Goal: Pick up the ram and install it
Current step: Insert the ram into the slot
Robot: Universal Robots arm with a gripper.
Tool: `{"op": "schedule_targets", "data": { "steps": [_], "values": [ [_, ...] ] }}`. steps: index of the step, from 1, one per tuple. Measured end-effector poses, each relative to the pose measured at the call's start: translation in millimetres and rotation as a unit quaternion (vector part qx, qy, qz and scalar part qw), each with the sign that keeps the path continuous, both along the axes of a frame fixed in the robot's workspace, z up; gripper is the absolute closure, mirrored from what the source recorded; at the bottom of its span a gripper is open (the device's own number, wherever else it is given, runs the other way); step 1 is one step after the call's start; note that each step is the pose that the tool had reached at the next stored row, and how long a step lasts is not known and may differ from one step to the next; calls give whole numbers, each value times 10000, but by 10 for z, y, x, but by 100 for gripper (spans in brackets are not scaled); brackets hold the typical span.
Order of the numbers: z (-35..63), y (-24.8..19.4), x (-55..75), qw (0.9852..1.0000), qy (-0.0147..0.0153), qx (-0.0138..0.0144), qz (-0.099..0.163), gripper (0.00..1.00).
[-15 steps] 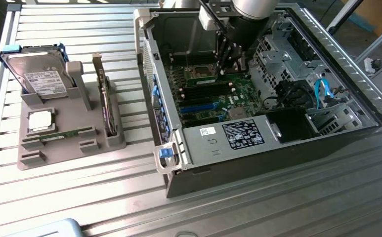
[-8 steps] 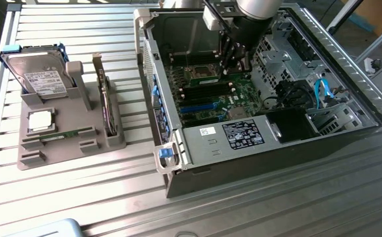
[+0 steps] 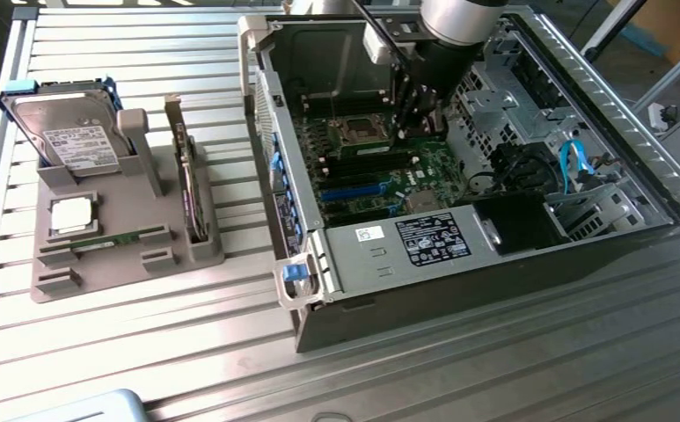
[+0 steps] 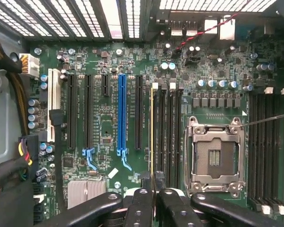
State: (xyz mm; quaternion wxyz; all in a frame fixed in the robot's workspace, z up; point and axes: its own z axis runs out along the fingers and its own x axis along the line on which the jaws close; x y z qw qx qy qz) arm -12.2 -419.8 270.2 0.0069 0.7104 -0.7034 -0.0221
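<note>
My gripper [image 4: 153, 183] is down inside the open computer case [image 3: 316, 325], over the motherboard [image 4: 104, 127]. Its fingers are shut on the ram [image 4: 152, 132], which shows edge-on in the wrist view as a thin yellow-green line. That line runs along the memory slot [image 4: 157, 137] farthest from the empty CPU socket [image 4: 213, 158]. I cannot tell whether the ram is seated in the slot or just above it. In the exterior view the gripper [image 3: 416, 123] hangs beside the CPU socket [image 3: 357, 130], and the ram is hard to make out there.
A grey holder [image 3: 93, 264] at the exterior view's left carries a silver hard drive [image 3: 69, 136], an upright expansion card [image 3: 181, 167] and a thin green strip [image 3: 117, 237]. Inside the case are a blue slot [image 4: 124, 113], a power supply [image 3: 422, 242] and cable bundles [image 4: 19, 156].
</note>
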Motion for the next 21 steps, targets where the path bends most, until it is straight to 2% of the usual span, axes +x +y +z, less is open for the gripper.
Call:
{"op": "schedule_targets", "data": {
  "steps": [5,10,12,17,21],
  "values": [
    [-141,0,0,10000,-10,2,0,88],
    [-147,4,-1,10000,-10,3,0,88],
    [-160,24,-6,10000,-10,4,-2,88],
    [-162,25,-46,10000,-13,2,-2,88],
    [-227,31,-50,10000,-49,3,-2,88]
  ]
}}
